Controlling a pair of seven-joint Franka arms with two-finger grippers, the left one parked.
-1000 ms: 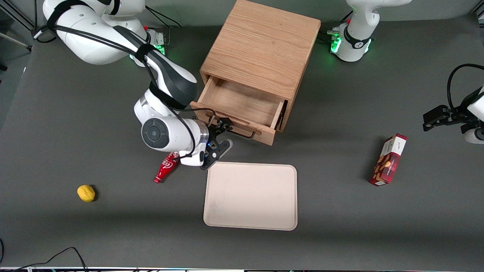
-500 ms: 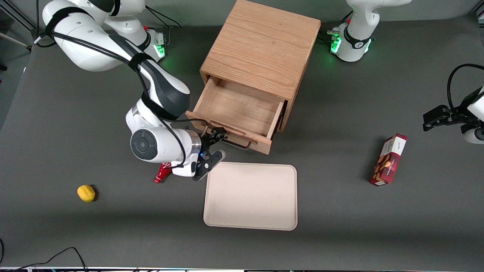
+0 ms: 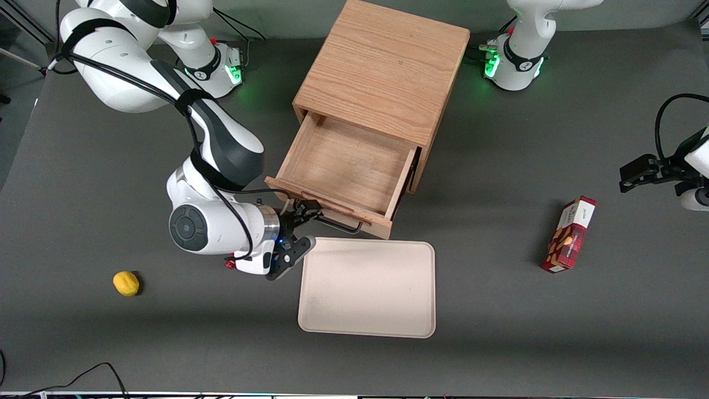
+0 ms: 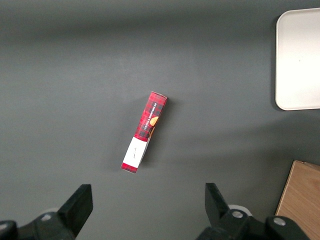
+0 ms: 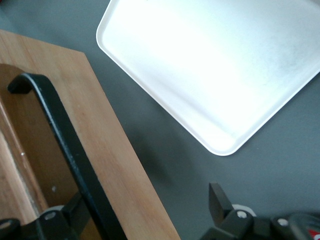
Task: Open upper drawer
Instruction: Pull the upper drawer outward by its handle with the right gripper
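The oak cabinet (image 3: pixel 382 66) stands at the middle of the table. Its upper drawer (image 3: pixel 346 160) is pulled well out and shows a bare wood interior. Its black bar handle (image 3: pixel 338 224) faces the front camera. The lower drawer is hidden under it. My right gripper (image 3: pixel 304 228) is at the handle's end toward the working arm, open, with one finger hooked inside the bar and the other outside the drawer front. In the right wrist view the handle (image 5: pixel 65 150) crosses the drawer front (image 5: pixel 115 165) between the spread fingers of the gripper (image 5: pixel 145 205).
A cream tray (image 3: pixel 365 288) lies just in front of the drawer, close to the gripper; it also shows in the right wrist view (image 5: pixel 215 65). A red bottle (image 3: pixel 229 265) is mostly hidden under my wrist. A lemon (image 3: pixel 126 283) lies nearer the camera. A red box (image 3: pixel 570 235) lies toward the parked arm's end.
The upper drawer has slid farther out toward the front camera. My gripper moved with the handle, and my wrist now covers most of the red bottle.
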